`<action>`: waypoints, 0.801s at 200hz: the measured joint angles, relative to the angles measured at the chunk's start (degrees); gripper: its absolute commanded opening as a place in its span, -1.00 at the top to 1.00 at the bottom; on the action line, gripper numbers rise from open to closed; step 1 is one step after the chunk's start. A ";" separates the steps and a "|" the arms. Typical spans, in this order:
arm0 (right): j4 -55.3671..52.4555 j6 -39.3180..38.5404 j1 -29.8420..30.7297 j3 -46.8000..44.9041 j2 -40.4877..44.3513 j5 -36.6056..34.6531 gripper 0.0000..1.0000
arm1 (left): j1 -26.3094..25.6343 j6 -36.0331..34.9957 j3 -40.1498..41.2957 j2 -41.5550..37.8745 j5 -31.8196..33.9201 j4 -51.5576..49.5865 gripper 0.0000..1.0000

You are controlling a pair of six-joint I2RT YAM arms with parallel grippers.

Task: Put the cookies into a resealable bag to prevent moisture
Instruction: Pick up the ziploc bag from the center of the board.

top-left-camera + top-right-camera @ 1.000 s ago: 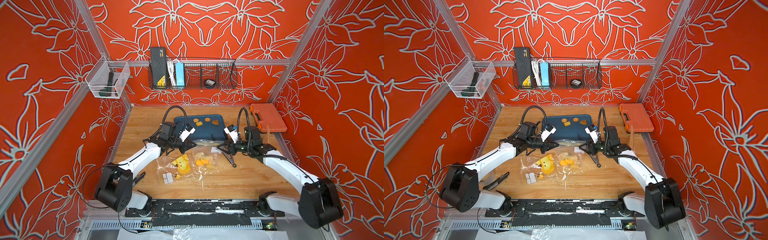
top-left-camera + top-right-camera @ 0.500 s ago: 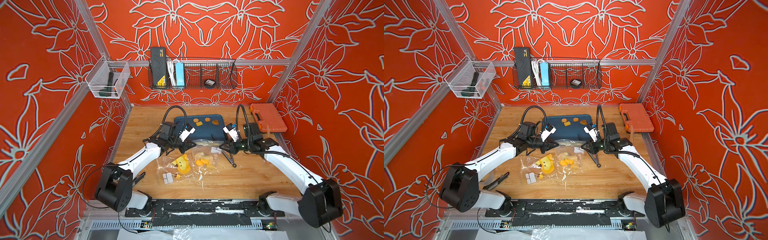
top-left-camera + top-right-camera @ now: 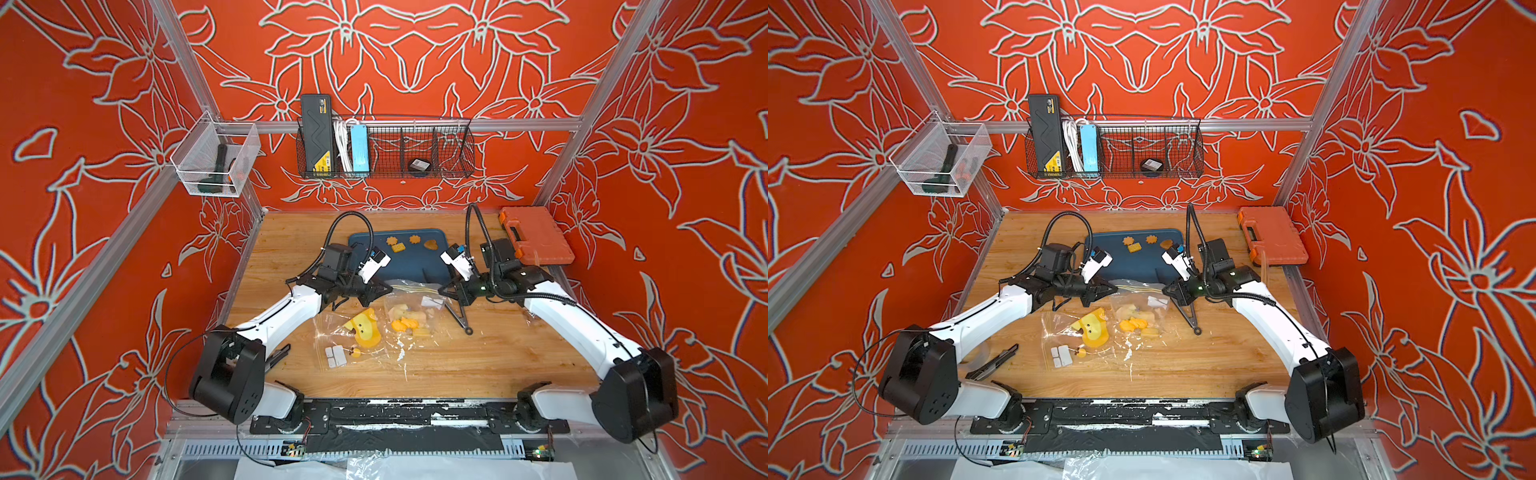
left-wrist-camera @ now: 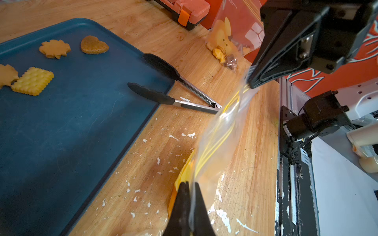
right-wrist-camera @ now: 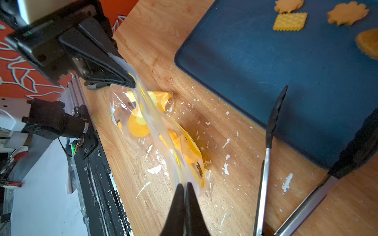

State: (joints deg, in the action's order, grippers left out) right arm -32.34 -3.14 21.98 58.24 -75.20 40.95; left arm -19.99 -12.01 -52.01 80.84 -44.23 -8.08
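The resealable bag point(image 3: 409, 305) hangs clear and crinkly between my two grippers, its lower part on the table just in front of the blue tray point(image 3: 415, 268). Several yellow and orange cookies point(image 3: 405, 323) lie inside it. My left gripper point(image 4: 190, 185) is shut on one end of its top edge. My right gripper point(image 5: 184, 185) is shut on the other end. The yellow-striped top edge point(image 4: 216, 139) stretches between them. More cookies point(image 3: 399, 245) lie at the tray's far end, among them a ridged rectangle point(image 4: 32, 80) and a brown heart point(image 4: 94, 45).
Black-tipped metal tongs point(image 3: 457, 316) lie half on the tray's near right corner. A similar flat bag point(image 3: 357, 332) with a yellow figure lies left of the held one. An orange case point(image 3: 536, 241) sits at the back right, with another bag point(image 4: 229, 36) leaning near it.
My right gripper has closed onto the bag's edge; one second ago its jaws stood apart. The right arm shifted slightly. The left gripper has kept its grip and place.
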 measured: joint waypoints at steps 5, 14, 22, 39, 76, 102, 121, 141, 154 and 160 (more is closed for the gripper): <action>-0.44 -0.17 0.07 0.00 -0.20 0.00 0.58 | 0.00 0.02 0.00 0.00 0.00 0.00 1.00; -1.09 -0.48 0.20 0.00 -0.52 -0.02 0.14 | 0.00 0.07 0.00 0.00 0.00 0.00 1.00; -1.60 -0.76 0.33 0.00 -0.63 -0.07 0.14 | 0.00 0.07 0.00 0.00 0.00 0.00 1.00; -2.01 -1.44 0.55 0.09 -0.66 -0.02 0.81 | 0.00 0.07 0.00 0.00 0.02 0.02 1.00; -3.02 -1.88 0.59 1.11 -1.29 -0.24 1.00 | 0.00 0.04 0.00 0.00 0.02 0.02 1.00; -3.87 -2.27 0.83 2.03 -1.97 -0.57 0.47 | 0.00 0.07 0.00 0.00 0.02 0.02 1.00; -3.91 -3.02 0.98 2.25 -1.99 -1.51 1.00 | 0.00 0.07 0.00 -0.04 0.02 0.02 1.00; -4.98 -3.10 1.20 3.06 -2.12 -1.55 0.66 | 0.00 0.04 0.00 -0.15 0.02 0.02 1.00; -5.07 -3.80 1.29 3.50 -2.25 -1.62 1.00 | 0.00 0.04 0.00 -0.22 0.02 0.02 1.00; -5.31 -3.69 1.36 3.74 -2.40 -1.55 1.00 | 0.00 0.04 0.00 -0.26 0.02 0.02 1.00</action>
State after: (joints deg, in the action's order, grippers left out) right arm -37.65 -6.83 23.33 61.98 -77.60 39.40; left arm -19.99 -11.97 -52.01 80.58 -44.21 -8.05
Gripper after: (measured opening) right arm 0.048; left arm 0.047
